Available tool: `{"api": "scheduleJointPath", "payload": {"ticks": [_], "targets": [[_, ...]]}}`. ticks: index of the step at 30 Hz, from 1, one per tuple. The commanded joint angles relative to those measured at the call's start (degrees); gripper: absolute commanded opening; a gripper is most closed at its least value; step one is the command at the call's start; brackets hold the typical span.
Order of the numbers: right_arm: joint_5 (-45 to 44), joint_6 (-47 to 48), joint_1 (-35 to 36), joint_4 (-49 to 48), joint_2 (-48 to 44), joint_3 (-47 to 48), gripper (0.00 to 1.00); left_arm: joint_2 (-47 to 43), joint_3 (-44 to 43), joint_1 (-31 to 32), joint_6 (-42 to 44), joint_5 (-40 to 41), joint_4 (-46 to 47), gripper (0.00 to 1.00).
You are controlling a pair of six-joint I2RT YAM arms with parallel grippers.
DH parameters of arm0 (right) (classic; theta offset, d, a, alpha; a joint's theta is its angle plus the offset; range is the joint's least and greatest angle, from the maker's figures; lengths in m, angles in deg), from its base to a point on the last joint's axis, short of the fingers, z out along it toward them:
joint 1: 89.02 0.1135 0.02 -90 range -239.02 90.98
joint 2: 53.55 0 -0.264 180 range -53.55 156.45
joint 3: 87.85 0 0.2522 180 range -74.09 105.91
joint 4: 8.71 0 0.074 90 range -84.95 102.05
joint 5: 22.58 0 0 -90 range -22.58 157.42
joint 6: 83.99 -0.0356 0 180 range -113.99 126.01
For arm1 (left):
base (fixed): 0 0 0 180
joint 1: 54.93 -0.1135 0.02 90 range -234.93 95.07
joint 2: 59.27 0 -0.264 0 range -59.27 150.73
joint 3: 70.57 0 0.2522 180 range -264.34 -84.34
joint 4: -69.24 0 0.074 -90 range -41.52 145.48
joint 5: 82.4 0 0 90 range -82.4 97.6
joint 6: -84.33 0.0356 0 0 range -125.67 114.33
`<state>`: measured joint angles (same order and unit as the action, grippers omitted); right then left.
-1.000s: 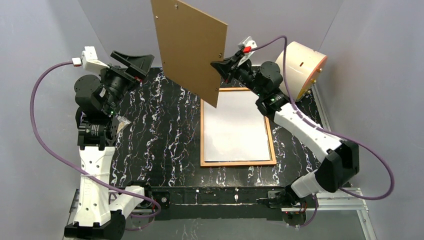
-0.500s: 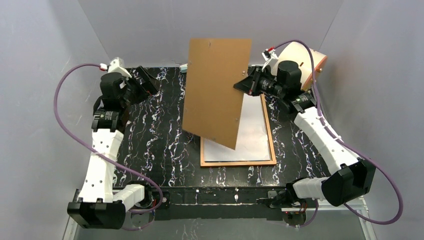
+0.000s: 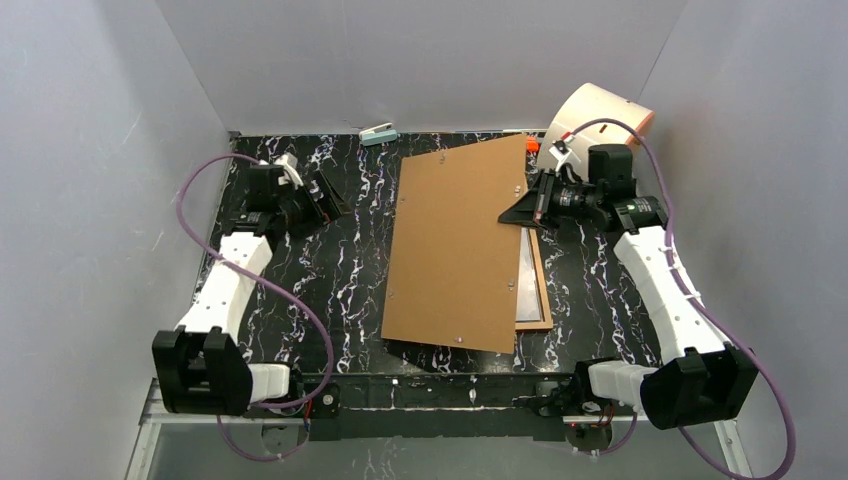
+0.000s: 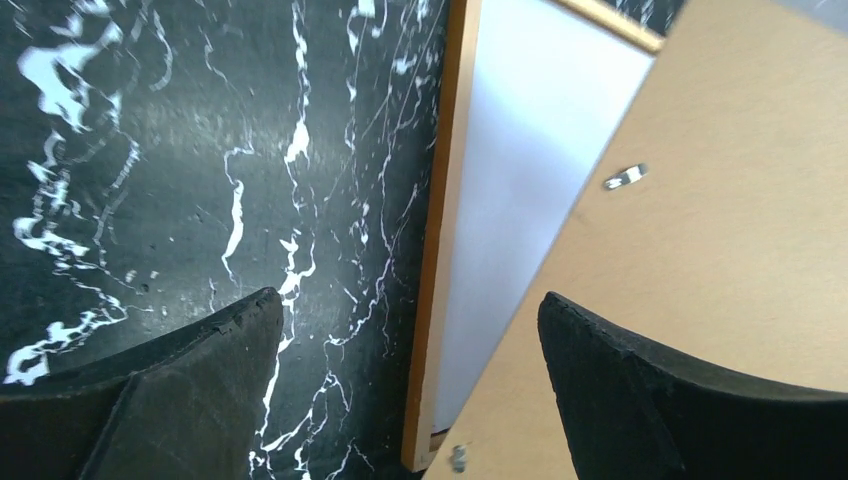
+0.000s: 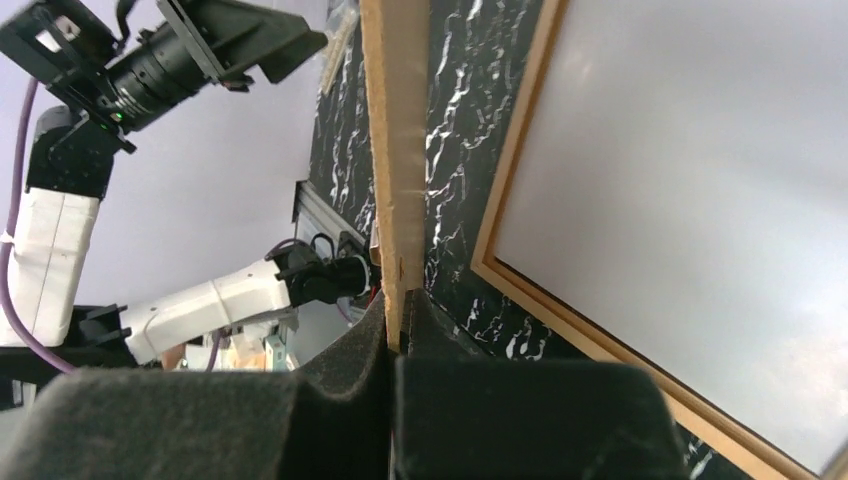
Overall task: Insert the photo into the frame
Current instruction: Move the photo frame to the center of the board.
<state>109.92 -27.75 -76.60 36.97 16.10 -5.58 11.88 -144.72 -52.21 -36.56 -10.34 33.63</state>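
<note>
Overhead, the frame (image 3: pixel 545 302) lies flat on the marble table (image 3: pixel 330 300), long axis running near to far, the photo (image 4: pixel 520 200) inside it white side up. Right gripper (image 3: pixel 520 212) pinches the backing board (image 3: pixel 460 250) tilted over both; left gripper (image 3: pixel 328 195) gapes wide, empty

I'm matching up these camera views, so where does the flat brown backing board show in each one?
Top external: the flat brown backing board fills the centre.
Left wrist: its tan face fills the right side.
Right wrist: edge-on, a vertical strip at top centre, pinched by the right fingers.
Shared landmark: the thin orange-brown wooden frame, its rim visible in all three.
</note>
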Motion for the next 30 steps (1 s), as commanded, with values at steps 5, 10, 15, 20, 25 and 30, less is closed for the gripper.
{"api": "scheduleJointPath", "payload": {"ticks": [5,10,15,20,25,30], "targets": [[-5.15,1.5,-6.42,7.18,-6.3,6.92,0.01,9.6,1.16,8.34,-0.34,-0.29,1.58,0.93],[-8.96,2.3,-7.12,12.44,-7.18,10.95,0.01,17.28,-1.63,13.78,-0.79,0.9,3.13,0.84],[-13.83,4.18,-7.24,17.72,-7.98,12.87,0.01,26.47,-7.12,18.48,-0.33,1.88,3.43,0.68],[-15.14,3.76,-7.22,18.86,-9.37,13.32,0.01,32.68,-10.64,21.38,0.5,3.11,3.14,0.6],[-13.67,2.99,-7.24,18.45,-10.28,11.54,0.01,36.4,-11.88,23.08,0.75,5.62,1.66,0.49],[-9.64,1.14,-7.22,15.63,-10.39,10.03,0.01,36.53,-10.71,23.56,1.07,9.18,1.42,0.43]]}}
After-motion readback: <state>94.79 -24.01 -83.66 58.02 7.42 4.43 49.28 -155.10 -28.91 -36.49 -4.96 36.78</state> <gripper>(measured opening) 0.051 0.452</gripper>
